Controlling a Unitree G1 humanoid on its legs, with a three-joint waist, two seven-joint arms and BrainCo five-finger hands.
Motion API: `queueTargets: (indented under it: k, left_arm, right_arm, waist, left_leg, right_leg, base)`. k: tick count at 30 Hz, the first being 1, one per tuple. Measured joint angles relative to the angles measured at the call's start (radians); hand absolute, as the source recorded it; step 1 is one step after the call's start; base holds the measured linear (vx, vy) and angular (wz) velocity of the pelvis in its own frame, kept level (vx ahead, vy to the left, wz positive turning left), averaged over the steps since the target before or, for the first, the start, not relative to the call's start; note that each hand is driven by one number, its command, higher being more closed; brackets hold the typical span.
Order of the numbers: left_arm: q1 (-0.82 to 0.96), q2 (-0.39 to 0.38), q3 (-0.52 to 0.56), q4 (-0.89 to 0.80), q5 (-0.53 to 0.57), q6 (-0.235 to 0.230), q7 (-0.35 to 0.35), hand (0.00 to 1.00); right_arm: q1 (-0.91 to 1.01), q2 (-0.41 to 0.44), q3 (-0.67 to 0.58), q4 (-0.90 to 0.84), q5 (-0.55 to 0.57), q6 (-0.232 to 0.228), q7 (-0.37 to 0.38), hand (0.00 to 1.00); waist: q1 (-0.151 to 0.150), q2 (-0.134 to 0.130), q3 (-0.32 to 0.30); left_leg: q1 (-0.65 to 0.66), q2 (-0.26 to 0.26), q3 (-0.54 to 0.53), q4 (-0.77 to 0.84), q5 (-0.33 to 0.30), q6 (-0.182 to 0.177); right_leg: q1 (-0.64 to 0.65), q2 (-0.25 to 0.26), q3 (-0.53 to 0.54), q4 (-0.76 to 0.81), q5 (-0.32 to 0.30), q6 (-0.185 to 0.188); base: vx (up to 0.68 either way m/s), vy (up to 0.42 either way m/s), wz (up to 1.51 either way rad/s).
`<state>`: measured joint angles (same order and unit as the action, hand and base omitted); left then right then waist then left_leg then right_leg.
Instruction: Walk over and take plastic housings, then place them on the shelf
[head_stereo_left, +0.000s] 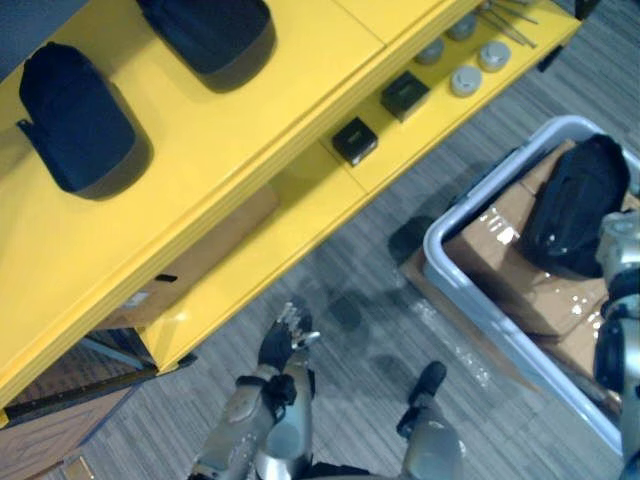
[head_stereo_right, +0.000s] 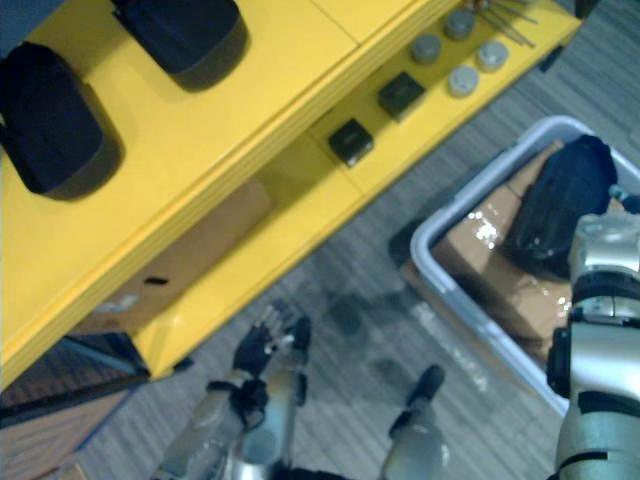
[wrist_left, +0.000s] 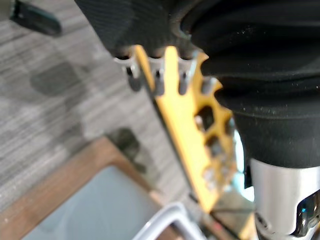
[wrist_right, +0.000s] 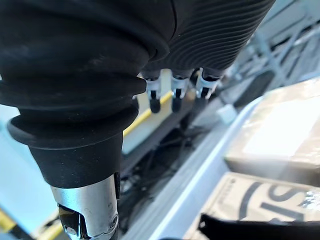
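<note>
Hanging beside the shelf (head_stereo_left: 250, 130), left hand (head_stereo_left: 280, 345) fingers relaxed; right hand (wrist_right: 173, 87), fingers loosely straight, over the housing (head_stereo_left: 575, 205) in the bin (head_stereo_left: 437, 240).

The shelf (head_stereo_left: 230, 130) is bright yellow on both levels. The plastic housings (head_stereo_left: 78, 118) on top are plain matte black, and so is the housing (head_stereo_left: 578, 205) in the bin (head_stereo_left: 478, 298); the bin is pale grey-white. The cardboard boxes (head_stereo_left: 500, 270) are brown (with shiny white glints). The small boxes (head_stereo_left: 354, 140) are black and the round discs (head_stereo_left: 465, 80) grey. The floor (head_stereo_left: 360, 430) is grey carpet, finely striped light and dark. The left hand (head_stereo_left: 280, 345) has a dark cover and silver fingers.
</note>
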<state>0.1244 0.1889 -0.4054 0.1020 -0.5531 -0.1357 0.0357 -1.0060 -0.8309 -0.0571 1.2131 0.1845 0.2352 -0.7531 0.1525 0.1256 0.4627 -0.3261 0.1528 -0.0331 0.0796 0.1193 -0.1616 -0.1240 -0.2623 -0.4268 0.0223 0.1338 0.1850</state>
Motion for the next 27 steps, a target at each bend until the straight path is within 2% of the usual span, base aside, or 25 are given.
queueTargets:
  k: [5, 8, 10, 12, 14, 19, 20, 24, 25, 27]
  left_arm:
    - [0.001, -0.002, -0.033, 0.001, -0.028, -0.002, 0.009, 0.00]
    - [0.001, -0.006, -0.048, 0.013, -0.038, -0.009, 0.017, 0.00]
    - [0.000, -0.016, -0.051, 0.040, -0.039, -0.011, 0.022, 0.00]
    - [0.002, -0.039, -0.058, 0.045, -0.040, -0.012, 0.025, 0.00]
    - [0.001, -0.042, -0.072, 0.044, -0.040, -0.016, 0.029, 0.00]
    - [0.000, -0.052, -0.098, 0.043, -0.078, -0.016, 0.037, 0.00]
    - [-0.002, -0.055, -0.099, 0.043, -0.078, -0.016, 0.041, 0.00]
    - [-0.015, -0.057, -0.098, 0.045, -0.079, -0.017, 0.058, 0.00]
    - [-0.024, -0.057, -0.098, 0.053, -0.079, -0.018, 0.060, 0.00]
    - [-0.030, -0.056, -0.096, 0.073, -0.079, -0.019, 0.062, 0.00]
  right_arm:
    - [-0.022, -0.035, -0.001, 0.044, 0.020, 0.012, 0.098, 0.00]
    - [-0.036, -0.035, -0.001, 0.066, 0.020, 0.034, 0.132, 0.00]
    - [-0.042, -0.040, -0.001, 0.070, 0.019, 0.055, 0.145, 0.00]
    - [-0.057, -0.061, 0.000, 0.076, 0.018, 0.078, 0.169, 0.00]
    - [-0.078, -0.061, 0.001, 0.093, 0.017, 0.081, 0.199, 0.00]
    - [-0.083, -0.072, 0.025, 0.120, -0.017, 0.097, 0.289, 0.00]
    - [-0.087, -0.093, 0.030, 0.120, -0.034, 0.097, 0.303, 1.00]
    - [-0.086, -0.141, 0.039, 0.135, -0.091, 0.123, 0.373, 1.00]
    - [-0.077, -0.160, 0.040, 0.149, -0.125, 0.132, 0.397, 1.00]
    - [-0.064, -0.177, 0.040, 0.158, -0.177, 0.136, 0.430, 1.00]
  waist:
    - [-0.002, 0.025, 0.015]
    - [0.003, 0.033, 0.019]
    - [0.001, 0.044, 0.024]
    - [0.003, 0.067, 0.033]
    - [0.004, 0.076, 0.033]
    - [0.028, 0.087, 0.034]
    - [0.029, 0.087, 0.034]
    - [0.043, 0.090, 0.032]
    - [0.058, 0.090, 0.032]
    - [0.066, 0.091, 0.031]
  left_leg:
    - [-0.014, 0.001, 0.000, 0.000, 0.001, 0.000]
    - [-0.024, 0.001, 0.013, -0.003, 0.003, 0.002]
    - [-0.025, -0.002, 0.014, -0.004, 0.003, 0.002]
    - [-0.031, -0.007, 0.014, -0.008, 0.005, 0.004]
    - [-0.047, -0.009, 0.015, -0.016, 0.010, 0.005]
    - [-0.080, -0.016, 0.011, -0.013, 0.015, 0.007]
    - [-0.095, -0.024, 0.003, -0.006, 0.014, 0.008]
    - [-0.131, -0.035, -0.037, 0.005, 0.014, 0.008]
    - [-0.133, -0.035, -0.040, 0.005, 0.013, 0.007]
    - [-0.136, -0.040, -0.051, 0.002, 0.009, 0.003]
  right_leg:
    - [-0.025, -0.002, 0.003, 0.017, -0.007, -0.004]
    - [-0.050, -0.006, 0.017, 0.023, -0.007, -0.004]
    - [-0.050, -0.009, 0.017, 0.023, -0.007, -0.004]
    - [-0.057, -0.015, 0.015, 0.025, -0.009, -0.002]
    - [-0.081, -0.018, 0.016, 0.031, -0.009, -0.002]
    - [-0.119, -0.027, 0.016, 0.043, -0.009, -0.002]
    - [-0.127, -0.032, 0.013, 0.045, -0.009, -0.002]
    - [-0.143, -0.040, -0.015, 0.057, -0.012, -0.003]
    - [-0.146, -0.041, -0.019, 0.061, -0.016, -0.003]
    - [-0.148, -0.047, -0.034, 0.073, -0.032, -0.010]
  base:
    - [-0.01, -0.002, -0.02]
    - [-0.01, -0.005, -0.08]
    - [0.00, -0.002, -0.03]
    - [0.00, 0.000, 0.00]
    - [0.00, 0.000, 0.00]
    - [0.00, -0.002, 0.02]
    - [-0.01, 0.002, 0.13]
    - [-0.04, 0.001, 0.19]
    - [-0.07, -0.007, 0.14]
    - [-0.06, -0.006, 0.16]
